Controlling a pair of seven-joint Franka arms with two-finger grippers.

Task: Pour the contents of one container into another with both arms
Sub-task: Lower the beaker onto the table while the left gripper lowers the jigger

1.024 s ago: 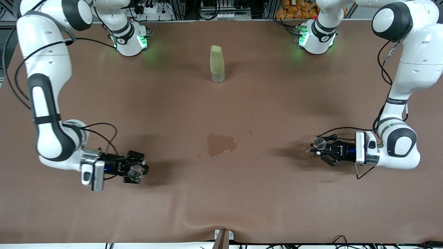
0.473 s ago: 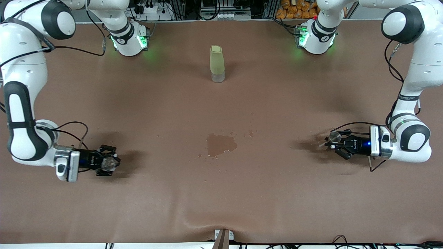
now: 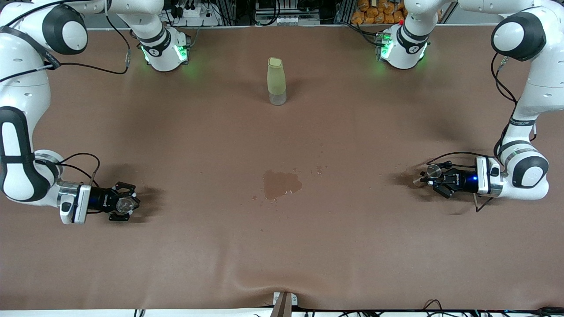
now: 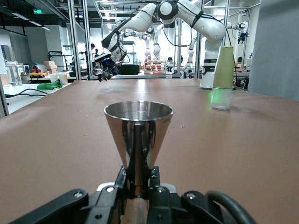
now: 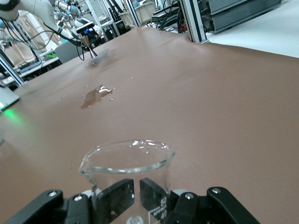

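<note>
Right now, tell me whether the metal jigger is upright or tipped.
Upright: the metal jigger stands rim-up in the left hand, shut on its narrow waist.

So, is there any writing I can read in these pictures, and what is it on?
"40", it seems, printed on the cup in the right hand; other marks beside it unreadable.
White lettering on the left hand: too small to read.
Green sign in the hall: blurred.
Jigger: no writing.

Glossy metal jigger point(image 4: 138, 135), clear glass cup point(image 5: 127, 175), matt brown table cover point(image 3: 282, 246)
</note>
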